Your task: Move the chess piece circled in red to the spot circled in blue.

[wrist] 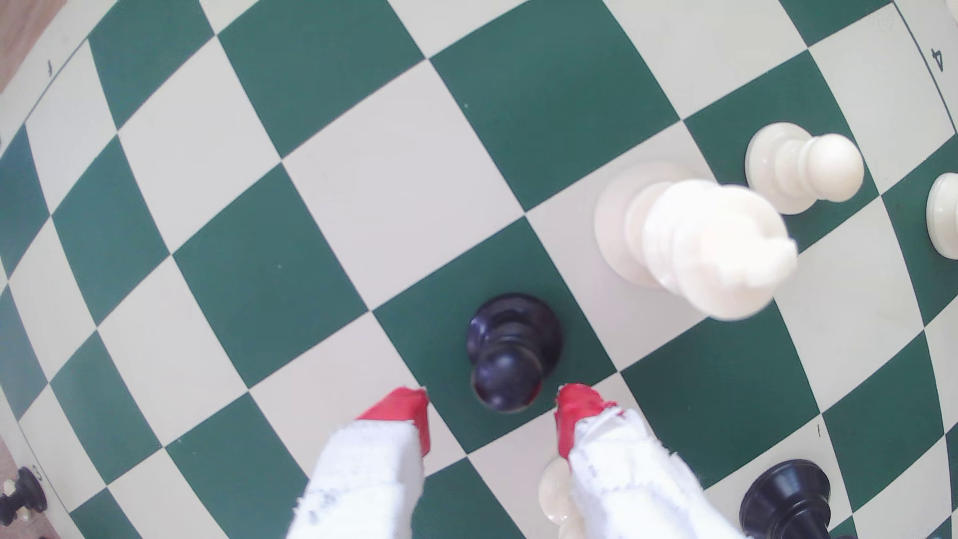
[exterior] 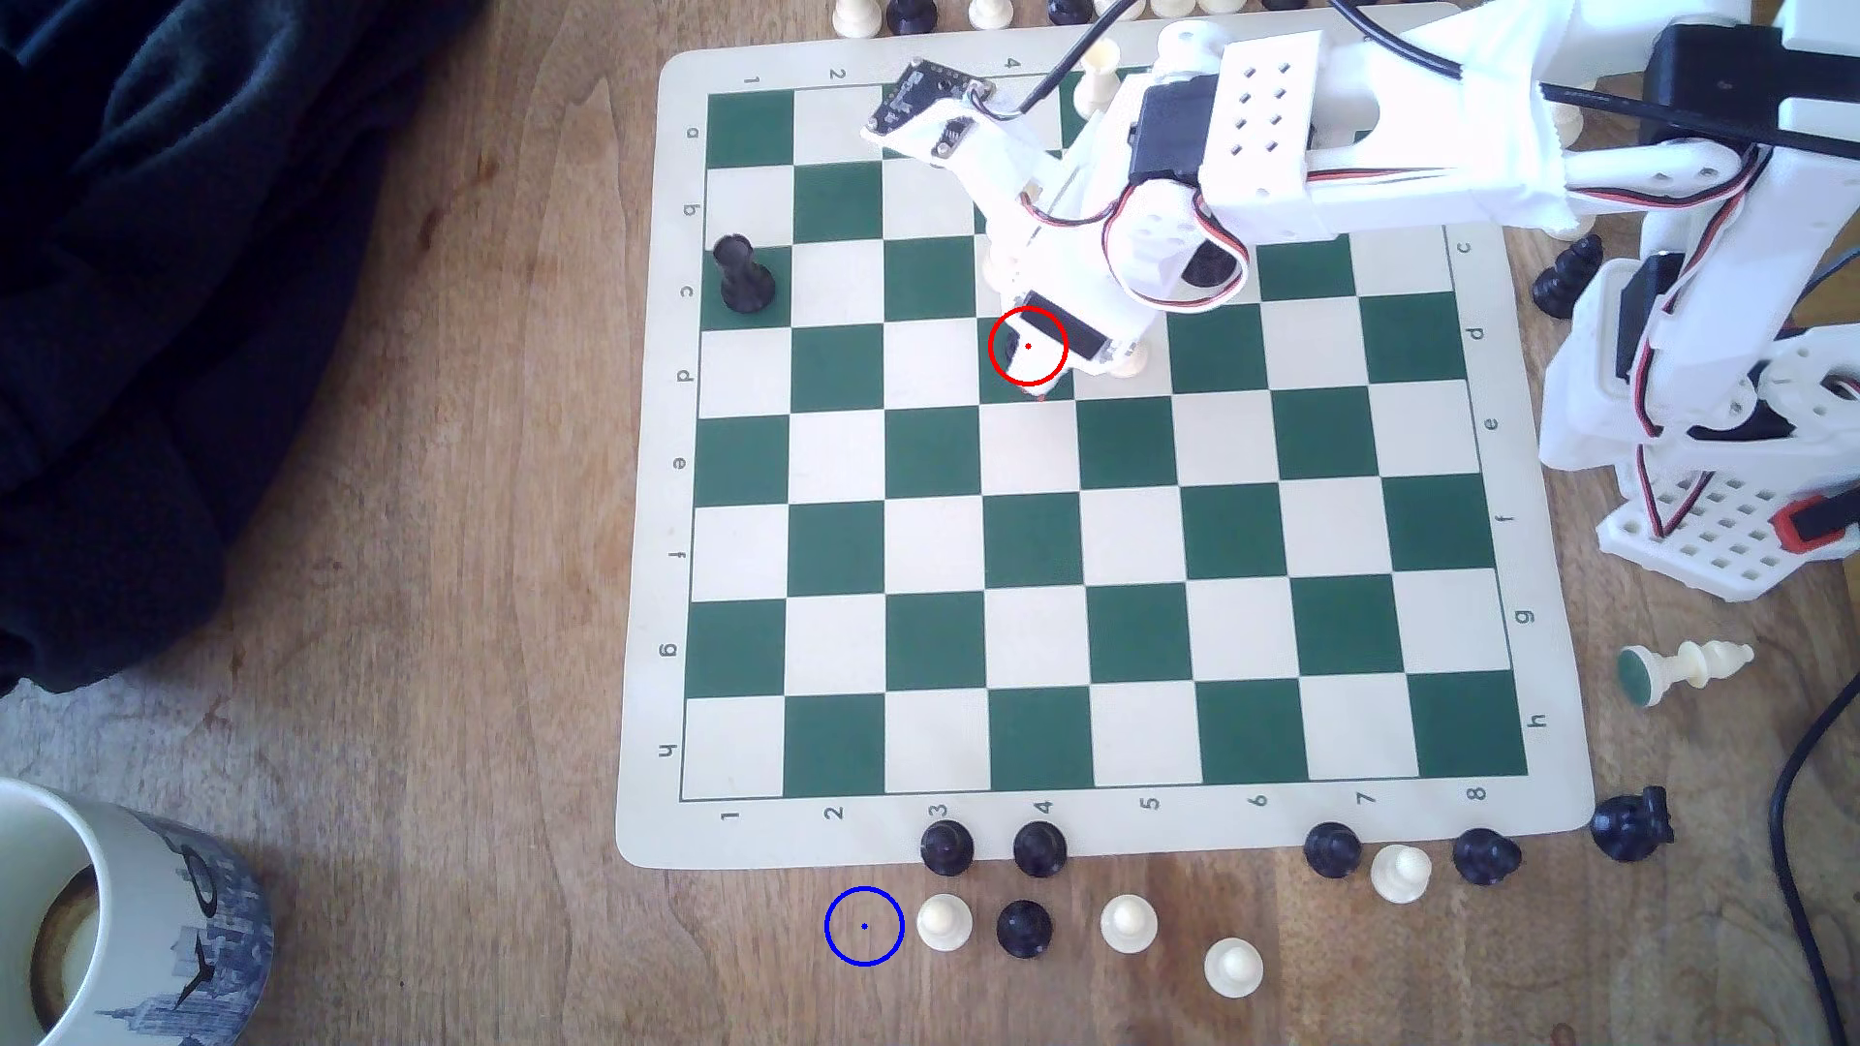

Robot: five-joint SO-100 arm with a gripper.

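My gripper (wrist: 492,414) had its red-tipped jaws part open, one on each side of the black pawn (wrist: 510,352), touching nothing. The pawn stood upright on a green square of the board (exterior: 1137,634). Just beyond the pawn stood a tall cream piece (wrist: 694,243), so I judged a straight drop and gentle squeeze best. The blue ring (exterior: 864,926) lay well away, off the board.
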